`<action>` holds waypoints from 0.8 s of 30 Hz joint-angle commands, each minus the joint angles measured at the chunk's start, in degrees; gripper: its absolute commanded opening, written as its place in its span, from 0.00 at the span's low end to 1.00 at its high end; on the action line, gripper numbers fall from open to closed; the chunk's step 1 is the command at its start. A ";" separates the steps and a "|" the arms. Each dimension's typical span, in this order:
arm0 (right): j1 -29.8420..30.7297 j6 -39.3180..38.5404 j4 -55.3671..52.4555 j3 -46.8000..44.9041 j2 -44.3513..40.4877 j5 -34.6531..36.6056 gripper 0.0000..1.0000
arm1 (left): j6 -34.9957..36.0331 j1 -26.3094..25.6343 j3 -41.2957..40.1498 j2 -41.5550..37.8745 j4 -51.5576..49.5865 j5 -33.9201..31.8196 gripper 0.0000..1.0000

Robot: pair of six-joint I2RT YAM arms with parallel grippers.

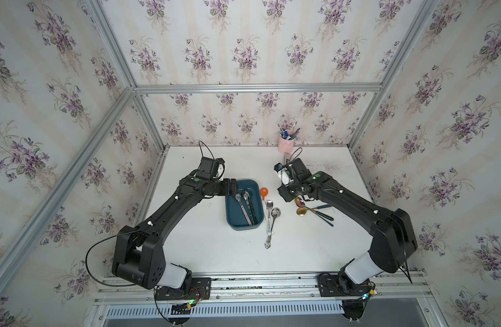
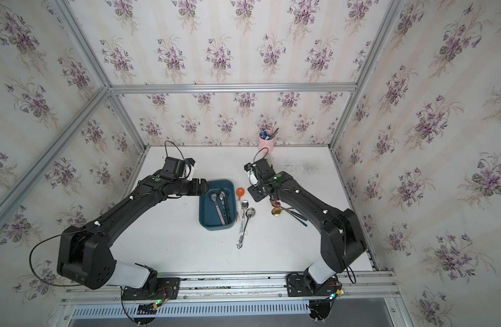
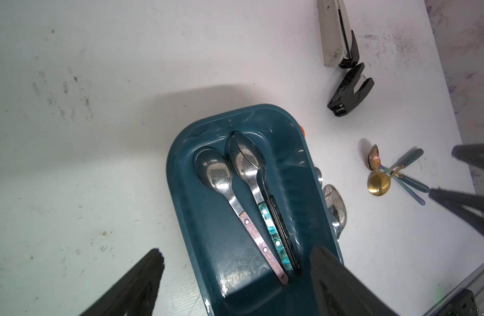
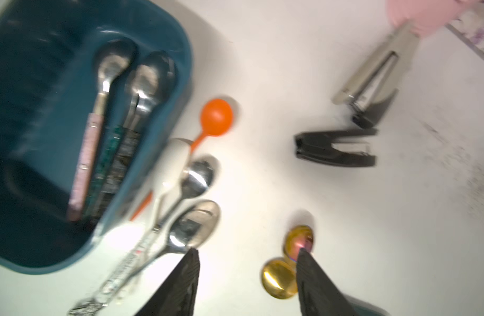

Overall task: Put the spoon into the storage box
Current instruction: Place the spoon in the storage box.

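Note:
The dark teal storage box (image 1: 233,218) sits mid-table and holds three silver spoons (image 3: 213,169), with pink, teal and black handles. My left gripper (image 3: 236,253) hangs open over one end of the box, nothing between its fingers. Just right of the box lie two more silver spoons (image 1: 275,211), an orange spoon (image 1: 264,192) and a white one (image 4: 175,156). Farther right are three gold spoons (image 1: 301,211) with green and blue handles. My right gripper (image 4: 247,251) is open above bare table, between a silver spoon bowl (image 4: 197,224) and the gold spoons (image 4: 279,279). The right wrist view is blurred.
A pink pen cup (image 1: 286,144) stands at the back wall. A silver stapler (image 4: 372,82) and a black one (image 4: 336,147) lie between the cup and my right arm. Aluminium frame posts and wallpapered walls close in the table.

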 commanded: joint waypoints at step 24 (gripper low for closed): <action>-23.66 -21.61 7.17 -15.43 5.40 7.23 0.55 | 4.00 -0.11 -2.50 -2.20 -1.63 -3.13 0.89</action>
